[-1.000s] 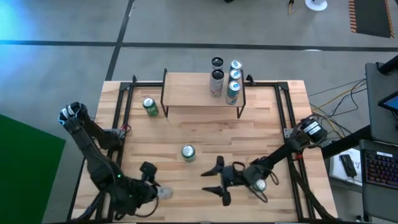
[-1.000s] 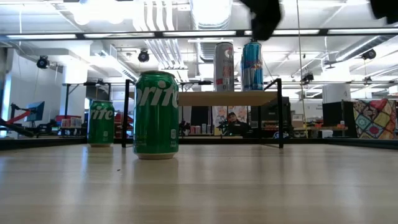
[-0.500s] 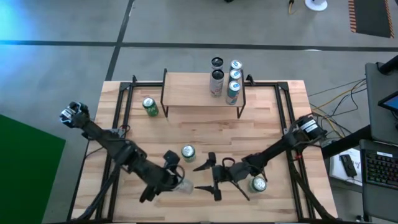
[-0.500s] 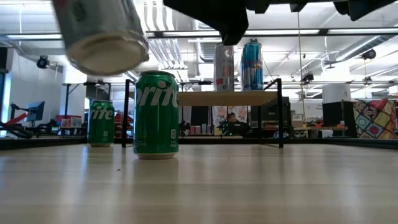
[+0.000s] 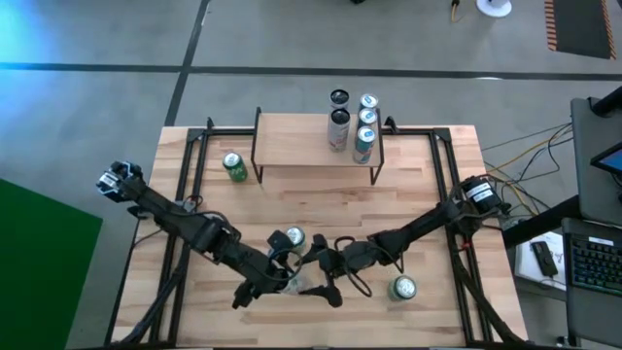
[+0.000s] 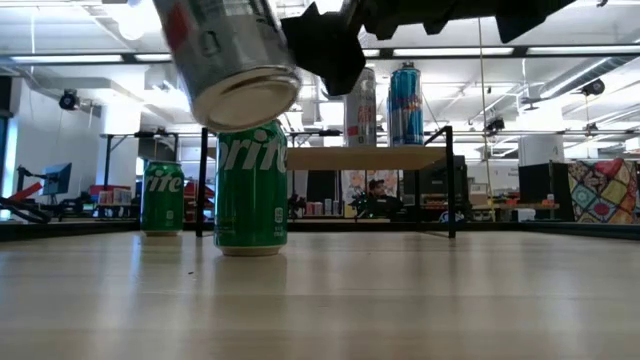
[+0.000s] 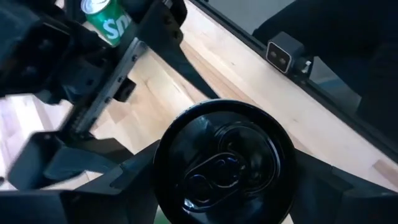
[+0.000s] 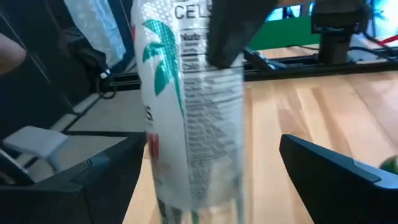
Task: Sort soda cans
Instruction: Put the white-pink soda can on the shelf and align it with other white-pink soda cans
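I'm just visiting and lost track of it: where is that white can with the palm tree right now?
The white can is in the air, tilted, held by the left end effector near the table's front middle, just above the nearest green can.

You work in robotics lab or open workshop hall. Wooden table (image 5: pixel 321 199) stands on bare concrete floor (image 5: pixel 292 39) with dark tape lines. Low view shows exposed ceiling ducts (image 6: pixel 250 70), strip lights, cluttered benches behind, seated person (image 6: pixel 375 197) far back. Keyboard (image 5: pixel 595 261) and cables at table's right side; green screen (image 5: pixel 39 262) on left.
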`<state>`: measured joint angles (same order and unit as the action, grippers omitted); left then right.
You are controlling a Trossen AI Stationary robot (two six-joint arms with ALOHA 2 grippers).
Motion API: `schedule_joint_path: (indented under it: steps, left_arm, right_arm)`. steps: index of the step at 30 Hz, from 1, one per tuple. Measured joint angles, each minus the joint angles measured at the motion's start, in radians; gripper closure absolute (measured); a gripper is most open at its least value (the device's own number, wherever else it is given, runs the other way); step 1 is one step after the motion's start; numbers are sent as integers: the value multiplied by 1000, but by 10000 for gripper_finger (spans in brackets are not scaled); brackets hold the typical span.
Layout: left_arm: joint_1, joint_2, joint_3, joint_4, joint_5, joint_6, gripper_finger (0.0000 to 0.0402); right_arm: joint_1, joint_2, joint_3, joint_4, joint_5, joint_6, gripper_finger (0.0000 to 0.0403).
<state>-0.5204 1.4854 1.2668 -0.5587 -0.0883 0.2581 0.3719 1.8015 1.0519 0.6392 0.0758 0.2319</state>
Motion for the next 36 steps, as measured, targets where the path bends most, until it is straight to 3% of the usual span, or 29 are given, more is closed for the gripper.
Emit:
schedule_joint_path:
  steps: [5,12,20,26,31,36]
  left_arm:
    - [27,1,1,3,0,21,147]
    - [65,4,1,30,27,59,147]
    - [83,4,1,53,33,71,145]
    - [83,4,2,63,26,34,114]
    - [86,-3,34,17,-72,-9,70]
    - [96,-42,27,-7,-139,-54,42]
  right_arm:
    - [-6,0,1,-13,-92,4,37]
    - [-6,0,0,-16,-49,0,41]
    - [-8,0,0,-20,-37,-6,109]
    - [-8,0,-7,-22,19,-7,159]
    - [-17,0,-39,-39,161,-14,151]
    - [-17,-38,-110,59,294,-45,146]
